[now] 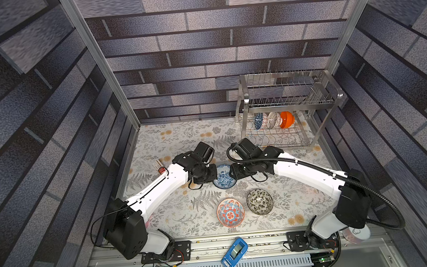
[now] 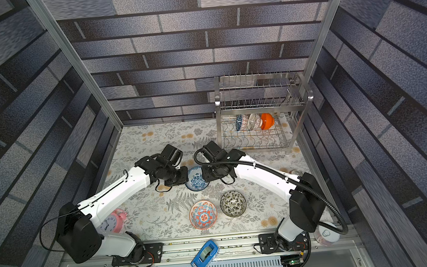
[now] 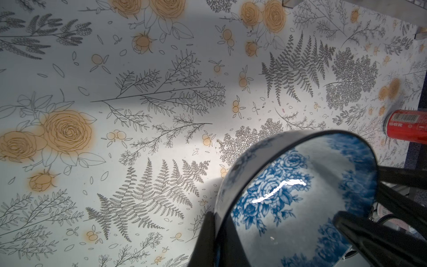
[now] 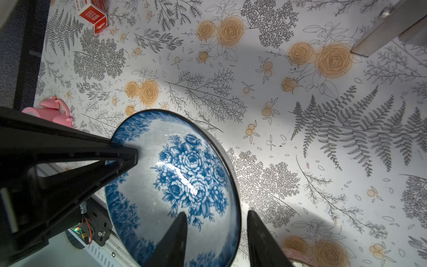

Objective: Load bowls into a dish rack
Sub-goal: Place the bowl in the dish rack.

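Note:
The blue-white floral bowl [image 1: 223, 176] [image 2: 196, 178] is tilted on edge between both arms at the table's middle. My left gripper [image 3: 218, 215] [image 1: 214, 174] is shut on its rim, one finger inside the bowl [image 3: 288, 196] and one outside. My right gripper [image 4: 217, 212] [image 1: 232, 173] straddles the opposite rim of the bowl [image 4: 184, 180], open, with gaps showing at both fingers. The red-and-blue medallion bowl [image 1: 230, 212] and the black-and-white floral bowl [image 1: 259, 201] lie on the table nearer the front. The dish rack [image 1: 288, 102] stands back right; its lower tier holds the orange bowl [image 1: 287, 119], the white lattice bowl [image 1: 274, 120] and the blue triangle-patterned bowl [image 1: 259, 121].
A red can [image 3: 406, 127] lies near the right wall and a red box [image 4: 93, 15] near the left wall. A pink alarm clock [image 2: 113, 221] sits under the left arm. A blue tape dispenser [image 1: 234, 253] rests on the front rail, a clear lid [image 1: 357, 235] at front right.

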Motion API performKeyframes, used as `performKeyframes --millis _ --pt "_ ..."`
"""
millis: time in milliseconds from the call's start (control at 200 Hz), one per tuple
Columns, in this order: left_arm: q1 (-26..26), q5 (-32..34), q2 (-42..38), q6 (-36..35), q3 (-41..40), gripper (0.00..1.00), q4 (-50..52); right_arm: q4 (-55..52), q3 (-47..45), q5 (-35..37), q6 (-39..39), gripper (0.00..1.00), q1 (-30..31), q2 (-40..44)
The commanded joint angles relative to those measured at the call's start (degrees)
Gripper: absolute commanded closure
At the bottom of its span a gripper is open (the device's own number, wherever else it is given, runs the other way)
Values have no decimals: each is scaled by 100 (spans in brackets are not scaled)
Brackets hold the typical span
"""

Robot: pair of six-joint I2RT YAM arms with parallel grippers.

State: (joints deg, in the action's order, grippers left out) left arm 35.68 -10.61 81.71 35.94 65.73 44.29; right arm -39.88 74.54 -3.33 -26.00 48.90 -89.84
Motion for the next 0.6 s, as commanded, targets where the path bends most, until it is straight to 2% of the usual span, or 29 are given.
performKeyframes --millis 0,225,591 --pt "36 -143 -81 -37 125 100 -114 -255 174 37 -1 58 14 -73" --pt "38 -134 -103 -14 102 100 -121 -273 218 77 -19 67 -13 -134" --pt "56 -134 -133 5 54 100 -131 -257 241 52 -47 72 -32 -259"
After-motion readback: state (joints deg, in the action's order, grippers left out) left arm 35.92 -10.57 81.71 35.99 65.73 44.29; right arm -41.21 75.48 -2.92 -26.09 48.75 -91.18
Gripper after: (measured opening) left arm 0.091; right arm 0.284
